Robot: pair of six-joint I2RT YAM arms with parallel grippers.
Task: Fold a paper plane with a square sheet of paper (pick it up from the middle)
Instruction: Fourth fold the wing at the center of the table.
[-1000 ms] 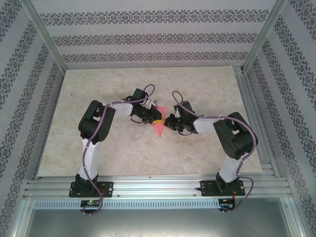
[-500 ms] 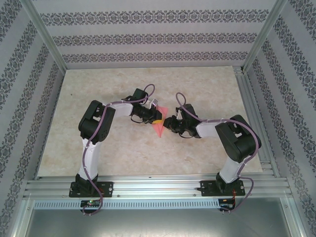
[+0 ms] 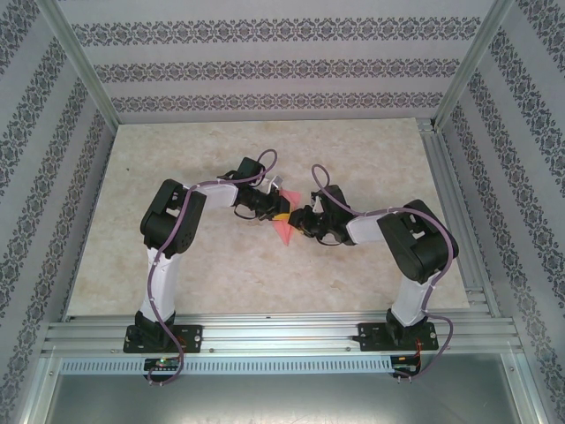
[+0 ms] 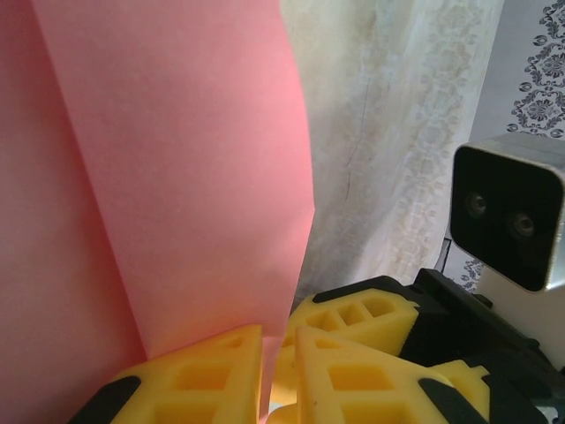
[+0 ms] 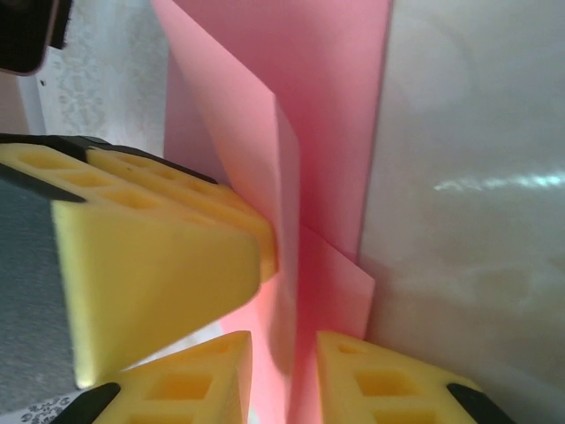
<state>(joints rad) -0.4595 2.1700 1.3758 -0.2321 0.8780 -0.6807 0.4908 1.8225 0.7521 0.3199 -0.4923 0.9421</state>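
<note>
The pink sheet of paper [image 3: 284,230], folded with a crease, hangs above the table [image 3: 221,159] between the two arms, its point toward the near side. My left gripper [image 3: 279,212] is partly open around the paper's edge; the sheet [image 4: 177,159] runs up from between its yellow fingers [image 4: 203,371]. My right gripper [image 3: 298,221] faces it from the right, open. Its jaws [image 5: 284,349] stand apart on either side of a paper fold [image 5: 327,106] without pinching it. One left finger [image 5: 150,256] presses the sheet from the left.
In the left wrist view the right arm's camera housing [image 4: 510,216] and one of its yellow fingers [image 4: 362,314] sit close by. Patterned walls [image 3: 282,62] and a metal frame [image 3: 455,71] surround the marble-look table. An aluminium rail [image 3: 282,334] runs along the near edge.
My right gripper has opened its jaws and let go of the paper, shifting slightly. The left gripper stays partly open around the paper and has not moved.
</note>
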